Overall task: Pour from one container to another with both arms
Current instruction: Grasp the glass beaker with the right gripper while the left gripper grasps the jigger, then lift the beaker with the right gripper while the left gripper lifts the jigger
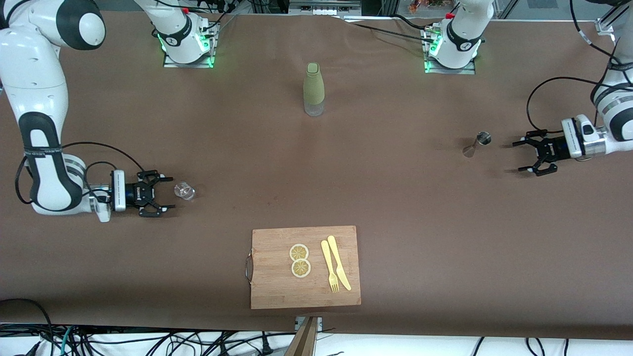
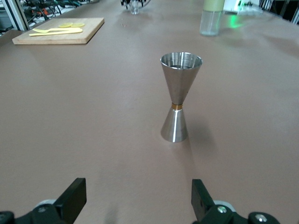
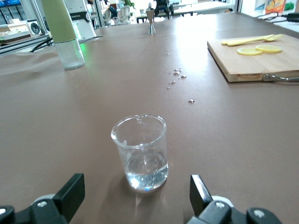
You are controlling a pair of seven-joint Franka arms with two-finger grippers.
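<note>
A small clear glass beaker (image 1: pixel 184 191) (image 3: pixel 140 151) with a little clear liquid stands on the brown table toward the right arm's end. My right gripper (image 1: pixel 167 194) (image 3: pixel 135 198) is open, low to the table, just short of the beaker with nothing between its fingers. A steel hourglass-shaped jigger (image 1: pixel 475 143) (image 2: pixel 179 96) stands upright toward the left arm's end. My left gripper (image 1: pixel 520 156) (image 2: pixel 138 200) is open, pointing at the jigger from a short distance, holding nothing.
A green-sleeved bottle (image 1: pixel 313 89) stands mid-table near the arm bases. A wooden cutting board (image 1: pixel 277 291) with two lemon slices (image 1: pixel 299 260), a yellow fork and knife (image 1: pixel 335 269) lies near the front edge. Small droplets (image 3: pixel 176 73) dot the table past the beaker.
</note>
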